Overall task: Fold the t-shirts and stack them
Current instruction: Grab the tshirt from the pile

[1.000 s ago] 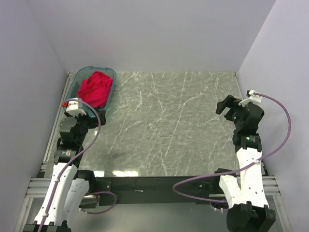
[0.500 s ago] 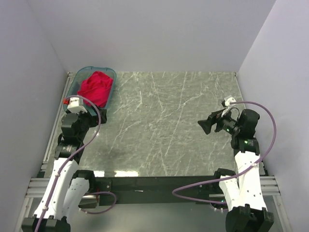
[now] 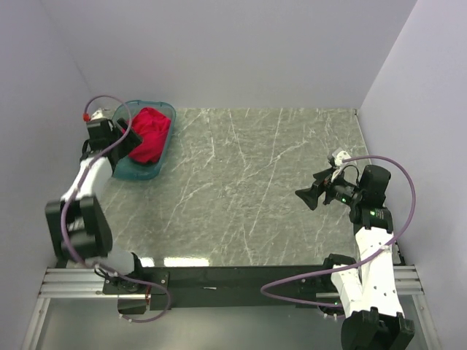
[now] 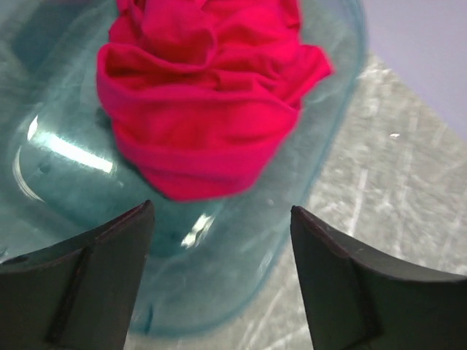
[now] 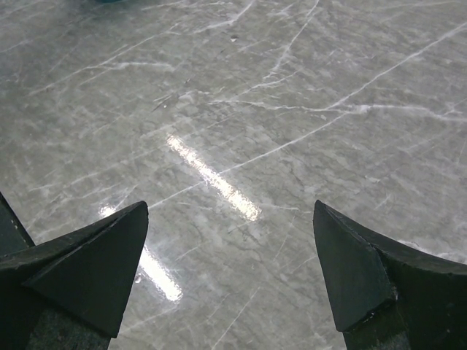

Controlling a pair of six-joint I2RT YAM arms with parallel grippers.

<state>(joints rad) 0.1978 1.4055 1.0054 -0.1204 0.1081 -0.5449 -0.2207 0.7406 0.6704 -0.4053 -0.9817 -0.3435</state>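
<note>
From above, the red t-shirt (image 3: 149,130) lies crumpled in a translucent teal tub (image 3: 139,175) at the 10 o'clock corner of the grey marble table (image 3: 248,182). The left gripper (image 3: 125,138) hangs at the tub's 9 o'clock rim, aimed toward 3 o'clock. The right gripper (image 3: 309,197) hovers at the table's 3 o'clock side, aimed toward 9 o'clock and well apart from the tub.

In the left wrist view, the t-shirt (image 4: 204,109) fills the tub (image 4: 314,182) toward 12 o'clock. The left gripper (image 4: 220,215) has its black fingers (image 4: 87,284) spread wide with nothing held, and the cloth's nearest fold sits just beyond the tips.

In the right wrist view, the right gripper (image 5: 230,211) has its fingers (image 5: 379,277) set wide over bare marble (image 5: 233,109), holding nothing.
</note>
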